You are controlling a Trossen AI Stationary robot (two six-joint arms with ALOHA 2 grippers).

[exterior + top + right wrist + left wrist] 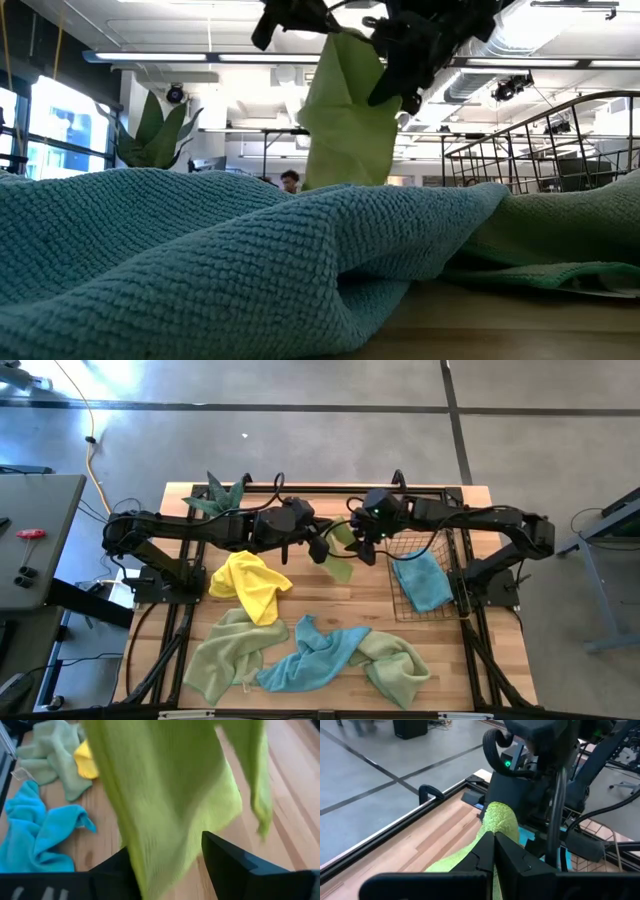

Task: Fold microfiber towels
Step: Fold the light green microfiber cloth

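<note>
The left gripper (318,548) grasps the lime towel (341,552) above mid-table; the right gripper is closing on it. The low view shows it hanging clear; the high and left wrist views show a blue towel (422,581) lying in the wire basket (402,609).

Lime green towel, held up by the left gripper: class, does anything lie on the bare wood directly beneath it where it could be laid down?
Nothing visible. The lime green towel hangs from the left gripper over bare table; the yellow towel and copper basket lie to either side.
</note>
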